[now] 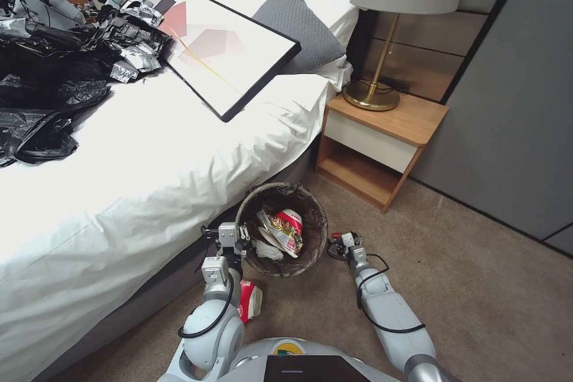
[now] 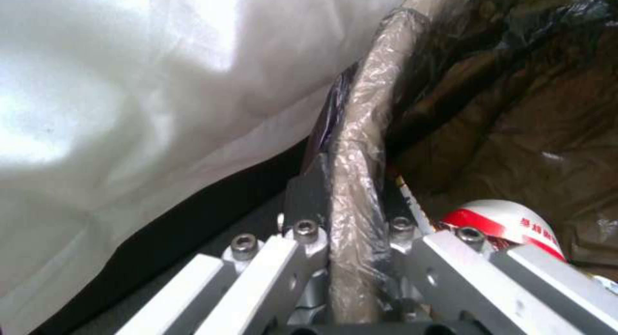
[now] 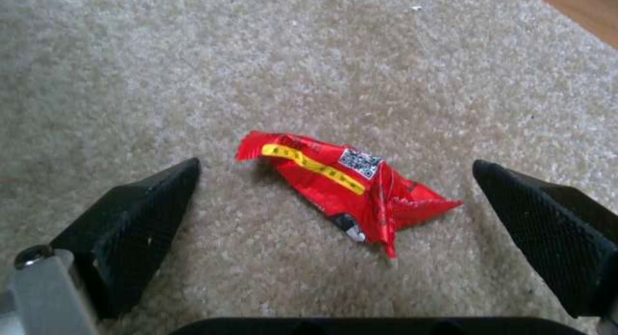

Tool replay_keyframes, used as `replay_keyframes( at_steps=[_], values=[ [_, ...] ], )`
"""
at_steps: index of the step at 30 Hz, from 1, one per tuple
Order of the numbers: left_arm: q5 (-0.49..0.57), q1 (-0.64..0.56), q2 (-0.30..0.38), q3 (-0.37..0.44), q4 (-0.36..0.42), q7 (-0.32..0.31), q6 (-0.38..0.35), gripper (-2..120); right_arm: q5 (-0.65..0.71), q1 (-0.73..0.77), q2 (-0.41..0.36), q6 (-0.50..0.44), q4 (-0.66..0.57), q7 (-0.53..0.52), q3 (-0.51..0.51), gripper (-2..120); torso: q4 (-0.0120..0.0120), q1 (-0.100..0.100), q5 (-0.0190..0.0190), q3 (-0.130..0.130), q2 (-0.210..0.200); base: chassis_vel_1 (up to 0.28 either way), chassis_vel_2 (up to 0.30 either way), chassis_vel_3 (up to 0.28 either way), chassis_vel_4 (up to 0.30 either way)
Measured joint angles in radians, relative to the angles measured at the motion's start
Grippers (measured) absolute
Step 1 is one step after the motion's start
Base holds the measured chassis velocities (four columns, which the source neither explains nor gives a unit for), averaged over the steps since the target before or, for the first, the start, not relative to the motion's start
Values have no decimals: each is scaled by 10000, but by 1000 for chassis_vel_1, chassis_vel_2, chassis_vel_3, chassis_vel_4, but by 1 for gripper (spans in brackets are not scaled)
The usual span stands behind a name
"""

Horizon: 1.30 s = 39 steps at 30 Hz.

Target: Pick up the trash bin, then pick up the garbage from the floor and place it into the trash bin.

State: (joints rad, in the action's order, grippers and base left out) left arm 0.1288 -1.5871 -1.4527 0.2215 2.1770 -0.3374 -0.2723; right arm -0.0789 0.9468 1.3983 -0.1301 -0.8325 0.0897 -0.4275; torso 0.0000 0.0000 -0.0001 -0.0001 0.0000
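1. Head view: the trash bin (image 1: pixel 282 230), lined with a dark bag, stands on the floor (image 1: pixel 477 286) against the edge of the bed (image 1: pixel 149 179), with a wooden nightstand (image 1: pixel 382 143) and a brass lamp (image 1: pixel 382 42) behind it. The left gripper (image 1: pixel 234 243) sits at the bin's rim; a red-and-white cup (image 1: pixel 249 301) lies on the carpet beside the left arm. The right gripper (image 1: pixel 341 245) is low, just right of the bin. A framed picture (image 1: pixel 221 42), a grey pillow (image 1: pixel 298 27) and black plastic bags (image 1: pixel 48 83) lie on the bed.
2. Left wrist view: the left gripper (image 2: pixel 351 229) is clenched on the bag-covered rim of the trash bin (image 2: pixel 360 132); the white bedsheet (image 2: pixel 142 93) presses close alongside. A red-and-white cup (image 2: pixel 509 224) lies inside.
3. Right wrist view: the right gripper (image 3: pixel 335 204) is spread wide, its black fingertips (image 3: pixel 142 209) flanking a crumpled red snack wrapper (image 3: pixel 347 190) on the carpet, not touching it.
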Motion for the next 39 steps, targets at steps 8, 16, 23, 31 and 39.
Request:
replay_keyframes(
  at_steps=[8,16,23,31,39],
  values=[
    [1,0,-1,0,6,0,0,3,-3,-24,0,-43,56,-1,-3,84,0,0,0,0,0,0,0,0,0],
    [2,0,0,11,17,0,1,3,-12,-39,-9,-156,143,9,-17,63,1,0,1,0,0,0,0,0,0],
    [2,3,-9,4,14,-1,5,3,-47,-42,-28,-228,211,24,-23,39,2,0,2,0,0,0,0,0,0],
    [4,2,-7,22,19,-3,5,3,-107,18,6,-260,266,0,-42,22,4,0,4,1,0,0,0,0,0],
    [15,5,1,9,26,-6,7,3,-178,179,-35,-405,342,-53,-168,10,1,0,2,1,0,0,0,0,0]
  ],
)
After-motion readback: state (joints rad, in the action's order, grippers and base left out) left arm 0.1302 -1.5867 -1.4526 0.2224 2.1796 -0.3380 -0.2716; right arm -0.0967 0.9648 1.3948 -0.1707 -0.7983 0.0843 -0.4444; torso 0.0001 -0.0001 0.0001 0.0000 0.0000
